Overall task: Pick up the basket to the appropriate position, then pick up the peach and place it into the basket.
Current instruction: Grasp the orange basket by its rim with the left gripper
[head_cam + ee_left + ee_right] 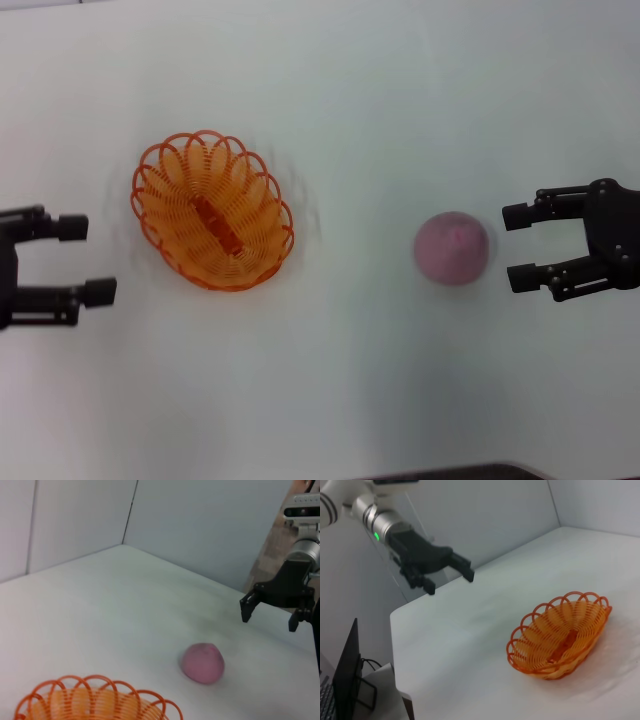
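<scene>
An oval, shallow orange wire basket (212, 210) with a scalloped looped rim sat empty on the white tabletop (350, 90), toward the robot's left side, a flat orange strip visible along its bottom. A round, fuzzy, dusty-pink peach (453, 248) lay on the table well apart from it, toward the right. The black left gripper (90, 260) hovered near the basket's outer side, its fingers spread and holding nothing. The black right gripper (518, 245) hung just beside the peach, its two fingers parted and pointing at the fruit without touching it. Grey wall panels (200, 525) stood behind the table.
</scene>
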